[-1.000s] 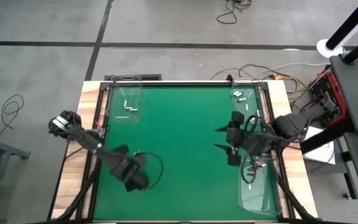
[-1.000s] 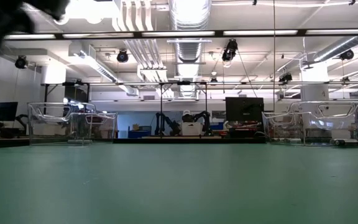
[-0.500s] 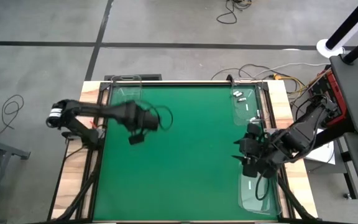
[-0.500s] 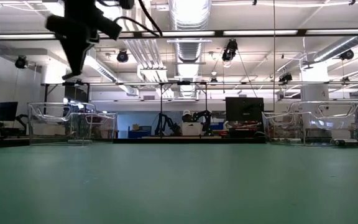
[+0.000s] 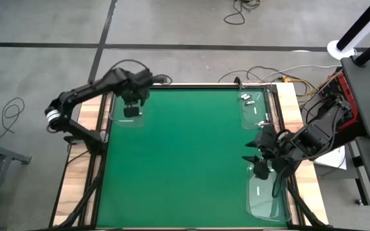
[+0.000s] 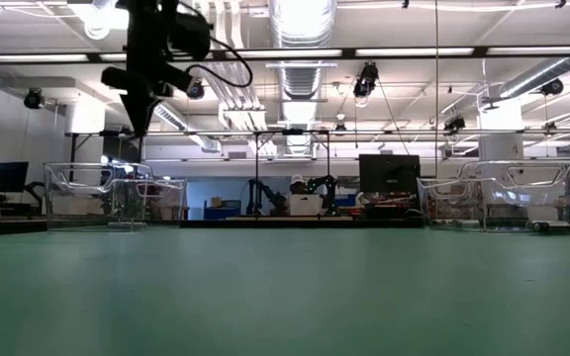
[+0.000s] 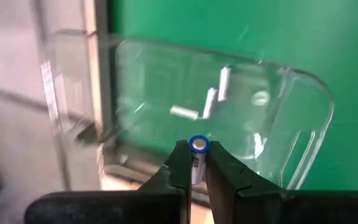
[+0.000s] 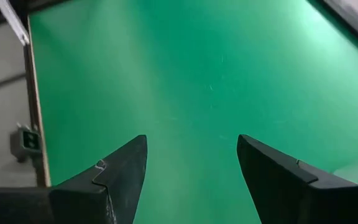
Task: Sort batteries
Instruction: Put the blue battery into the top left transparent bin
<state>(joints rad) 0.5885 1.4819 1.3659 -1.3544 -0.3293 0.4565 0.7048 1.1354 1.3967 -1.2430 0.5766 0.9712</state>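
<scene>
From above, my left gripper [image 5: 131, 110] hangs over the clear tray [image 5: 115, 119] at the far-left corner of the green tabletop [image 5: 185, 154]. My right gripper [image 5: 257, 160] sits at the tabletop's right edge, between the far-right tray [image 5: 246, 120], which holds a few pale batteries [image 5: 249, 99], and the near-right tray [image 5: 262, 205], where one pale battery [image 5: 257, 190] lies.

At tabletop level, my left gripper [image 6: 139, 117] hangs just above the left tray [image 6: 117, 203], close to its rim; the right-side tray [image 6: 493, 203] stands across the tabletop.

Through my left wrist, my fingers [image 7: 180, 163] are clamped on a single battery [image 7: 197, 158], its blue-ringed end showing between the tips. Beyond it, in the clear tray [image 7: 303, 118], lie three whitish-silver batteries [image 7: 211, 102] close together, well apart from the one I hold.

Through my right wrist, my fingers [image 8: 114, 174] stand wide apart with nothing between them, only bare green tabletop [image 8: 185, 81] ahead.
</scene>
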